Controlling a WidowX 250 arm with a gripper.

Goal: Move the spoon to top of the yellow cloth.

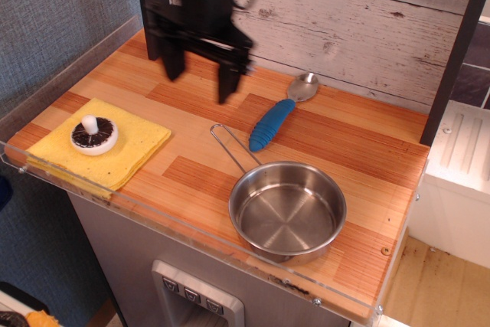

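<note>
The gripper (200,80) hangs above the back part of the wooden surface (191,170), its outline smeared by motion blur. Its two dark jaws point downward and stand spread apart with bare wood showing in the gap between them; they are released and grasp nothing.

The spoon (278,115) lies flat on the surface to the right of the jaws, apart from them and not between them. Its shiny metal bowl points toward the whitewashed plank wall (344,21) at the back, and its ribbed blue handle runs diagonally forward and to the left. The nearer jaw, the one on the right in the picture, is beside the spoon but clear of it, with a strip of wood between the two.

The yellow cloth (122,155) lies flat at the front left corner of the surface, well apart from the spoon and to the left of and nearer the camera than the jaws. A white-and-dark toy mushroom (94,135) sits on the cloth, toward its left side.

A steel pan (287,209) stands near the front edge, right of centre. Its thin wire handle reaches back and to the left, ending just beside the tip of the spoon's blue handle; whether they touch cannot be told.
</note>
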